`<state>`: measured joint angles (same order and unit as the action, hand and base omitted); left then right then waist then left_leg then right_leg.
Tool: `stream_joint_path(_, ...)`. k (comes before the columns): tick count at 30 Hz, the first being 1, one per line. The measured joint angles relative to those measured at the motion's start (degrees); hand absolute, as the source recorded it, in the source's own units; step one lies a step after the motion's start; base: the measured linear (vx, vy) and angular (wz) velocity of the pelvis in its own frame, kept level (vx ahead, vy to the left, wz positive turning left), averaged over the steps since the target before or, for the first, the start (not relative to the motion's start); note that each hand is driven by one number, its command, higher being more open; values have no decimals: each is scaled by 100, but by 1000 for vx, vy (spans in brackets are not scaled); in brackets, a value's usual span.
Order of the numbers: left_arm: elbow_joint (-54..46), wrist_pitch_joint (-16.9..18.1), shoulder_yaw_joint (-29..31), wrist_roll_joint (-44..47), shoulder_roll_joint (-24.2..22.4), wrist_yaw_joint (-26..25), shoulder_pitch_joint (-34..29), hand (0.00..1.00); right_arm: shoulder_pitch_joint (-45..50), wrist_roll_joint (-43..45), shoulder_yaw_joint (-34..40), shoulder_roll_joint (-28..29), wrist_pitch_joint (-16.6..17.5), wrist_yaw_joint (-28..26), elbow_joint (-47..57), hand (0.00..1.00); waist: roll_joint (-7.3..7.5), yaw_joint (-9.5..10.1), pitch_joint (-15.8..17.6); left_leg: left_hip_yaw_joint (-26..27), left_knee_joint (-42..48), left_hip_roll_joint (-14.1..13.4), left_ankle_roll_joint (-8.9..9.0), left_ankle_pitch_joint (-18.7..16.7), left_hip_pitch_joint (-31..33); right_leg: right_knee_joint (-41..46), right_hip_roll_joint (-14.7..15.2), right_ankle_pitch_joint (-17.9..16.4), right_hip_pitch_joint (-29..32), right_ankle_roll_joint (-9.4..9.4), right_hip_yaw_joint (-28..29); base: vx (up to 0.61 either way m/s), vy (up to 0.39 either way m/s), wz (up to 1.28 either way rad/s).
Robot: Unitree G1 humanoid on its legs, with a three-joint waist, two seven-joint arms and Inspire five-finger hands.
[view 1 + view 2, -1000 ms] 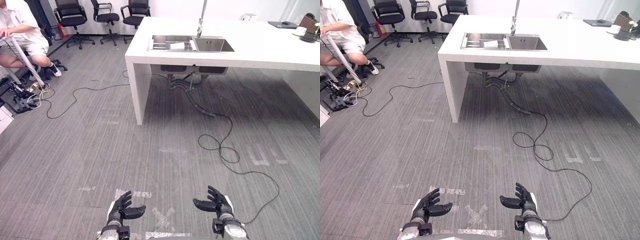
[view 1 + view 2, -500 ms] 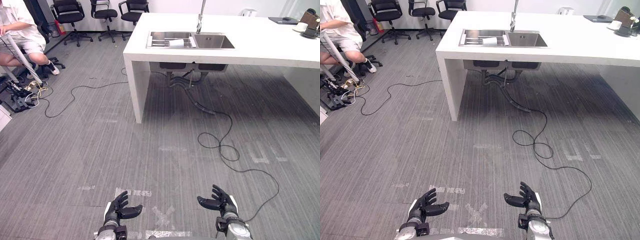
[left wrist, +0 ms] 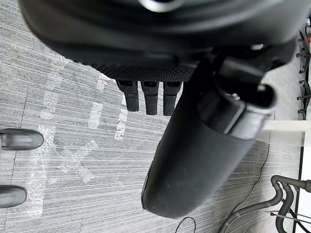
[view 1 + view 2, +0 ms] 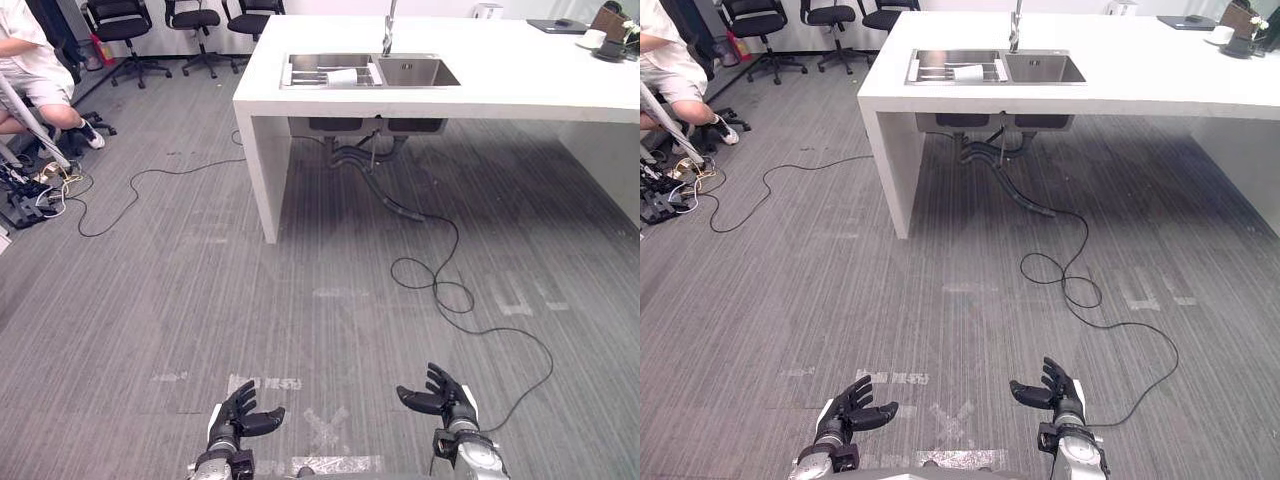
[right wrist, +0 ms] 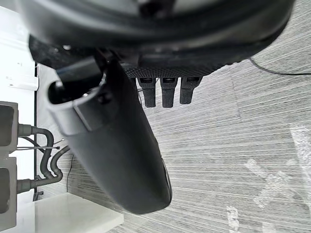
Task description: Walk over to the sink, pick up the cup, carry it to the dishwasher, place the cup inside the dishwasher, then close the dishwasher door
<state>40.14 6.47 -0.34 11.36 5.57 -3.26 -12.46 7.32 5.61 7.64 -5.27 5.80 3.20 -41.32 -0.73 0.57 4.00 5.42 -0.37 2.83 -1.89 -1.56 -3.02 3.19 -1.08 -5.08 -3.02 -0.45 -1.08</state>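
A steel sink (image 4: 370, 72) is set in a white counter island (image 4: 450, 95) ahead, with a tall faucet (image 4: 388, 22) behind it. A pale object (image 4: 341, 75) lies on the rack in the sink's left basin; it is too small to tell whether it is the cup. My left hand (image 4: 240, 415) and right hand (image 4: 443, 393) hang low over the grey floor, far short of the island. In the wrist views the left hand (image 3: 204, 145) and right hand (image 5: 121, 145) have straight fingers and hold nothing.
A seated person (image 4: 30, 70) and office chairs (image 4: 195, 20) are at the far left. Black cables (image 4: 440, 290) trail over the floor from the grey pipes (image 4: 365, 160) under the sink. Small items (image 4: 605, 35) stand on the counter's far right. Tape marks (image 4: 325, 430) lie between my hands.
The whole picture has shifted as the camera moved; the island now sits a little further left. Both hands stay open and low.
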Motion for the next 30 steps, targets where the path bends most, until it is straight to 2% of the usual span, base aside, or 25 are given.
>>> stream_joint_path(4,-186,-2,0,104,0,-1,-41,90,-18,1,4,-5,-1,41,0,90,-19,18,22,105,339,-18,-44,-228,183,204,3,-119,156,29,114,45,16,-15)
stream_joint_path(7,-412,-1,0,112,-2,-4,-39,90,-88,2,3,-55,-3,51,-10,90,-48,28,75,224,814,-37,-80,-550,413,612,14,-348,390,68,233,48,31,-20)
stream_joint_path(8,-488,0,0,113,-4,-3,-27,90,-136,2,0,-94,-7,54,-38,90,-55,28,98,268,1041,-38,-110,-708,496,940,33,-528,531,141,256,40,36,-17)
stream_joint_path(9,-541,-1,0,121,-5,-5,-4,90,-196,2,-3,-139,-8,59,-80,90,-63,27,174,301,1255,-39,-136,-876,517,1388,62,-730,656,333,237,38,37,-16)
stream_joint_path(10,-588,-1,-1,134,-6,-8,2,90,-226,1,-3,-156,-8,65,-96,90,-66,18,223,310,1333,-40,-167,-974,489,1673,72,-822,736,434,204,45,44,-14)
stream_joint_path(12,-677,2,0,229,7,-23,8,90,-227,-1,-42,-157,-11,75,-114,90,-43,30,320,334,1466,-36,-220,-1183,336,3215,204,-910,1359,509,-132,99,52,-6)
stream_joint_path(13,-685,2,-1,236,17,-29,9,90,-223,-3,-65,-154,-11,72,-115,90,-24,24,362,333,1479,-10,-228,-1224,264,3628,279,-928,1498,518,-226,155,40,0)
stream_joint_path(14,-684,-5,-6,269,11,-52,-9,90,-190,-4,-111,-155,-20,69,-136,90,6,17,379,321,1497,47,-275,-1307,124,4281,492,-992,1770,481,-408,155,29,1)
stream_joint_path(16,-727,-7,-8,325,5,-62,8,90,-184,-6,-185,-154,-55,66,-221,90,5,-5,382,194,1505,65,-268,-1457,-79,4517,737,-1244,2119,406,-699,253,13,18)
stream_joint_path(18,-766,-6,-4,331,-1,-68,86,90,-212,-9,-190,-157,-70,53,-311,90,-8,-40,395,42,1458,34,-254,-1480,-186,4218,769,-1287,2316,348,-744,355,-61,48)
stream_joint_path(19,-820,-5,-2,334,-17,-75,192,90,-246,-9,-190,-191,-82,45,-384,90,-64,-117,429,-141,1439,-94,-175,-1523,-264,3709,686,-1253,2507,320,-735,466,-131,65)
stream_joint_path(20,-835,-2,0,337,-16,-79,218,90,-258,-8,-190,-202,-93,41,-413,90,-76,-117,435,-176,1440,-138,-120,-1551,-305,3420,633,-1162,2557,310,-702,495,-171,57)
stream_joint_path(21,-867,16,2,338,12,-101,215,90,-253,-9,-198,-201,-117,41,-428,90,-39,-116,420,-207,1450,-158,0,-1618,-393,2857,578,-768,2521,257,-668,470,-191,34)
stream_joint_path(22,-832,11,46,337,21,-144,223,90,-228,-13,-235,-248,-118,43,-464,90,55,-122,397,-291,1543,-159,170,-1868,-617,2623,659,-80,2471,-307,-696,494,-198,23)
stream_joint_path(23,-821,1,65,337,-15,-162,225,90,-253,-14,-240,-278,-123,43,-502,90,-15,-121,373,-304,1608,-234,210,-1904,-628,2673,601,-159,2444,-288,-723,505,-222,5)
stream_joint_path(24,-842,10,110,336,-99,-171,184,90,-287,-14,-243,-329,-144,53,-535,90,-167,-110,310,-318,2132,-486,263,-1912,-453,2553,370,-297,2303,-353,-811,392,-175,-6)
stream_joint_path(25,-868,14,121,336,-129,-179,174,90,-288,-14,-249,-339,-143,54,-502,90,-228,-119,320,-326,2581,-616,318,-1853,-285,2437,263,-340,2166,-402,-873,493,-231,6)
stream_joint_path(26,-902,14,123,337,-187,-173,215,90,-272,-12,-254,-331,-141,63,-402,90,-289,-127,388,-325,3852,-830,477,-1532,194,2173,86,-412,1785,-541,-975,496,-233,16)
stream_joint_path(27,-1007,-3,127,341,-273,-170,175,90,-206,3,-350,-301,-142,87,-338,90,-268,-85,458,-279,5172,-1121,543,-1187,671,1916,-52,-469,1334,-706,-1029,484,-216,10)
stream_joint_path(29,-1323,-9,103,357,-388,-157,41,90,-207,103,-405,-245,-133,152,-216,90,-206,27,524,-18,6349,-1502,522,-1217,1215,1567,-180,-512,743,-775,-940,430,-152,-20)
stream_joint_path(30,-1528,-18,87,377,-471,-146,24,90,-215,216,-403,-189,-130,185,-54,90,-156,42,582,75,6538,-1612,502,-1229,1553,1317,-171,-516,398,-783,-881,407,-105,-20)
